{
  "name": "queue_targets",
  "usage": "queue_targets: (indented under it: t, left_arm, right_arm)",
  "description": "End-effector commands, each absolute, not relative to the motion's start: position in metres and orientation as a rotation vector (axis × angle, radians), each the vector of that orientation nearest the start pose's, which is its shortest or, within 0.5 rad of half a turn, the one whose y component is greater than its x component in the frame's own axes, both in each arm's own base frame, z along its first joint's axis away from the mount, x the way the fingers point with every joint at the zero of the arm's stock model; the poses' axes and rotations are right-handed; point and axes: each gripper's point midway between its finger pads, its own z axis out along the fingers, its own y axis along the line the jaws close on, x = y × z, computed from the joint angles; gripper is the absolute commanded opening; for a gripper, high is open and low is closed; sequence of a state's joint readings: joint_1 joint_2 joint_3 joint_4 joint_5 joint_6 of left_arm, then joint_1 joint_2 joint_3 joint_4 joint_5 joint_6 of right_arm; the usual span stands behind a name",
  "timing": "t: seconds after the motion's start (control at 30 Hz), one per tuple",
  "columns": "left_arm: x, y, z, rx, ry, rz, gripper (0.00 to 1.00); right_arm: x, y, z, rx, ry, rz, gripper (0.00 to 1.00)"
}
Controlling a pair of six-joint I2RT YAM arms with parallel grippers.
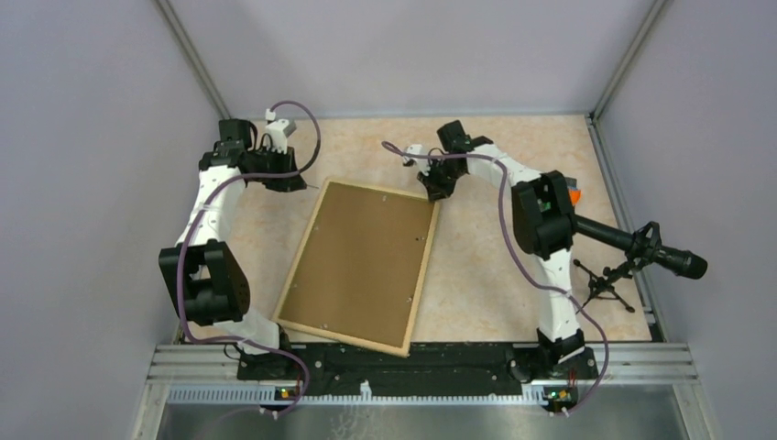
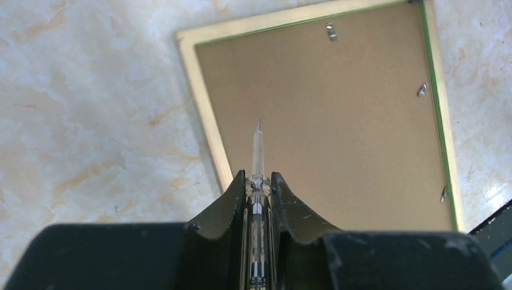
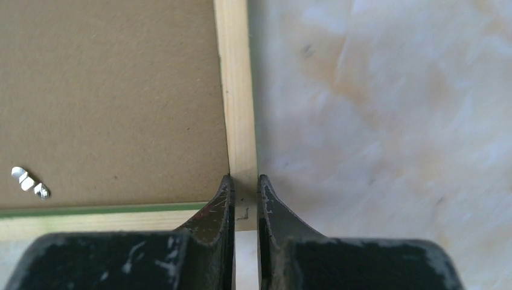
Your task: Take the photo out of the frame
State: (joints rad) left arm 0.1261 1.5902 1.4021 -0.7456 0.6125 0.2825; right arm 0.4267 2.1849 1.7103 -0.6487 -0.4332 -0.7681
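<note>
The frame [image 1: 357, 266] lies face down on the table, brown fibreboard back [image 2: 338, 121] up, inside a thin green and pale wood border. The photo is hidden under the back. My left gripper [image 1: 291, 183] is at the frame's far left corner, shut on a clear-handled screwdriver [image 2: 258, 151]. The screwdriver's tip hangs over the back near the left rail. My right gripper [image 1: 438, 183] is at the far right corner. Its jaws [image 3: 244, 179] stand narrowly apart, one on each side of the wood rail [image 3: 236, 90], closed on it.
Small metal tabs [image 2: 422, 90] sit along the edge of the back, one in the right wrist view [image 3: 29, 181]. A black device on a small tripod [image 1: 632, 252] stands at the table's right edge. Grey walls close in on three sides.
</note>
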Motion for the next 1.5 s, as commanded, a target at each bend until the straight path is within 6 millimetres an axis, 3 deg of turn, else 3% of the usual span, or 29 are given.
queue_targets:
  t: [0.0, 0.13, 0.2, 0.27, 0.47, 0.6, 0.7, 0.83, 1.13, 1.3, 1.47]
  left_arm:
    - [0.393, -0.045, 0.202, 0.449, 2.269, -0.58, 0.0]
    - [0.395, -0.046, 0.203, 0.463, 2.262, -0.587, 0.0]
    - [0.396, -0.047, 0.203, 0.468, 2.259, -0.593, 0.0]
    - [0.396, -0.048, 0.203, 0.478, 2.253, -0.6, 0.0]
    - [0.383, -0.078, 0.201, 0.621, 2.196, -0.723, 0.0]
    - [0.36, -0.119, 0.185, 0.89, 2.135, -0.71, 0.0]
    - [0.335, -0.152, 0.166, 1.112, 2.079, -0.678, 0.0]
    - [0.307, -0.183, 0.148, 1.267, 2.014, -0.712, 0.0]
    - [0.266, -0.223, 0.129, 1.535, 1.92, -0.747, 0.0]
    - [0.269, -0.227, 0.129, 1.449, 1.987, -0.778, 0.0]
    - [0.288, -0.234, 0.136, 1.4, 1.998, -0.76, 0.0]
  right_arm:
    - [0.485, 0.288, 0.028, -1.584, 2.022, 0.451, 0.0]
    - [0.526, 0.321, 0.048, -1.459, 2.009, 0.407, 0.1]
    - [0.534, 0.323, 0.056, -1.37, 2.034, 0.386, 0.38]
    - [0.532, 0.315, 0.064, -1.284, 2.083, 0.372, 0.59]
    - [0.497, 0.273, 0.108, -1.042, 2.202, 0.547, 0.75]
    - [0.465, 0.252, 0.123, -0.951, 2.27, 0.655, 0.77]
    - [0.424, 0.243, 0.111, -0.89, 2.392, 0.76, 0.75]
    - [0.385, 0.237, 0.109, -0.817, 2.465, 0.837, 0.75]
    - [0.334, 0.225, 0.097, -0.778, 2.578, 0.917, 0.75]
    - [0.325, 0.22, 0.103, -0.817, 2.559, 0.879, 0.75]
    - [0.319, 0.218, 0.106, -0.835, 2.537, 0.88, 0.75]
